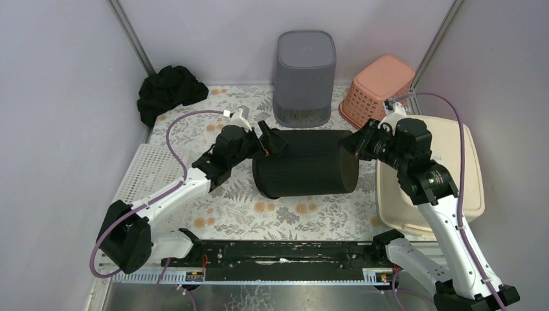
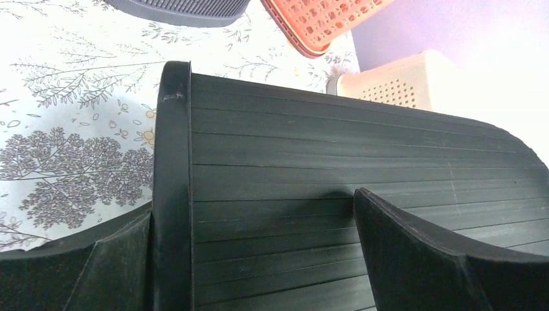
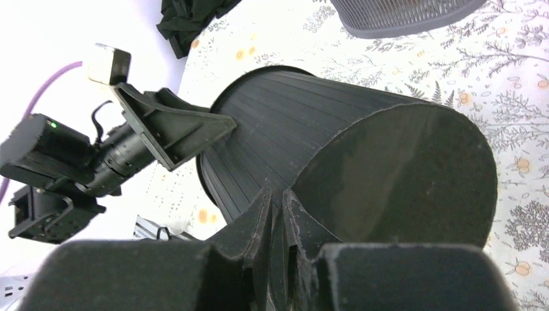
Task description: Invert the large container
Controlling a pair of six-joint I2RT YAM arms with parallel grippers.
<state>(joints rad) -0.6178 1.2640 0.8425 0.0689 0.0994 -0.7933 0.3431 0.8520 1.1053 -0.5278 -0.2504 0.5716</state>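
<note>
The large black ribbed container (image 1: 304,162) lies on its side in the middle of the floral mat. My left gripper (image 1: 268,139) is open at its left end. In the left wrist view (image 2: 252,207) one finger sits outside the thick rim and the other over the ribbed wall (image 2: 356,149). My right gripper (image 1: 353,144) is at the container's right end. In the right wrist view its fingers (image 3: 277,194) are pinched on the thin edge of that end (image 3: 311,123). The left gripper (image 3: 175,129) shows there too.
A grey bin (image 1: 304,78) stands behind the container. A pink basket (image 1: 377,87) lies at the back right. A cream basket (image 1: 447,168) sits under the right arm. There is black cloth (image 1: 169,91) at the back left and a white perforated tray (image 1: 145,172) on the left.
</note>
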